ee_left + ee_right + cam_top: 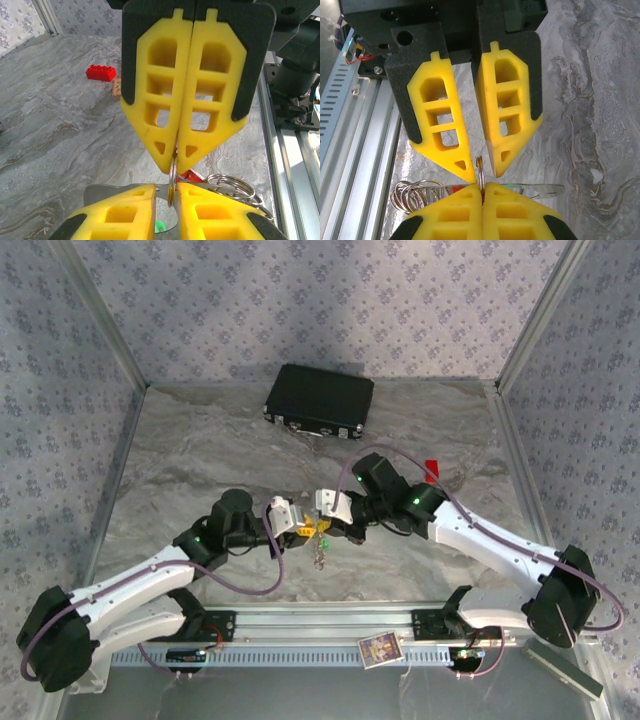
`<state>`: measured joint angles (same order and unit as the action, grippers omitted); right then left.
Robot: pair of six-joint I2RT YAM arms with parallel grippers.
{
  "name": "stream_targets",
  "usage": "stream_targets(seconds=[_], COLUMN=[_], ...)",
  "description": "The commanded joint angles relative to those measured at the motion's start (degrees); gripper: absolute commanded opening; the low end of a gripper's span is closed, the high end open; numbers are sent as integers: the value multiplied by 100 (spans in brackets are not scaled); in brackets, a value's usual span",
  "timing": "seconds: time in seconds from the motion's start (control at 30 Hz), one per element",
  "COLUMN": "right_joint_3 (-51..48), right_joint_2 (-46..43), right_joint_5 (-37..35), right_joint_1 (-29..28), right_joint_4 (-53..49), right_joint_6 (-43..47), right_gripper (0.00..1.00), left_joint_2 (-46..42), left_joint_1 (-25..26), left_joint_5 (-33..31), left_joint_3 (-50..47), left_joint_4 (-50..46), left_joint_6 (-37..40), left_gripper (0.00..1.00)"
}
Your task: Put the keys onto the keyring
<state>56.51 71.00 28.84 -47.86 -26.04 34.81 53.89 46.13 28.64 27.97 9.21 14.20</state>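
Note:
Both grippers meet tip to tip above the table's middle. My right gripper (482, 187) (333, 518) is shut on the keyring (480, 169), a thin metal loop seen edge-on. My left gripper (174, 189) (303, 527) is open, its yellow fingers (125, 210) either side of the same keyring (172, 172) with small gaps. A pale metal key blade (540, 189) lies crosswise under the tips, with a green tag (511, 186) and a red tag (456, 188) beside it. A bunch of smaller metal rings (415, 196) hangs at one side.
A black case (320, 400) lies at the back. A red brick (101, 73) and a tan block (116, 86) sit on the marbled table. The aluminium rail (320, 625) and a small card (380, 650) run along the near edge.

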Motion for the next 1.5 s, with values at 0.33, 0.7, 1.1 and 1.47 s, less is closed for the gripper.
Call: stream_targets(seconds=[0.33, 0.7, 1.1, 1.47], right_joint_3=[412, -641, -1291, -1767], right_joint_2=[201, -368, -337, -113], right_joint_5=[-465, 401, 614, 586], right_joint_1=[-276, 285, 329, 154], right_joint_4=[-503, 517, 1464, 2701], right_joint_6=[381, -410, -936, -1514], right_gripper=[14, 29, 35, 37], left_joint_2=[18, -221, -271, -265], left_joint_1=[16, 14, 18, 19], left_joint_5=[113, 229, 284, 192], left_joint_3=[346, -227, -393, -455], left_joint_4=[-569, 558, 967, 1165], left_joint_6=[351, 75, -13, -74], left_gripper=[0, 0, 0, 0])
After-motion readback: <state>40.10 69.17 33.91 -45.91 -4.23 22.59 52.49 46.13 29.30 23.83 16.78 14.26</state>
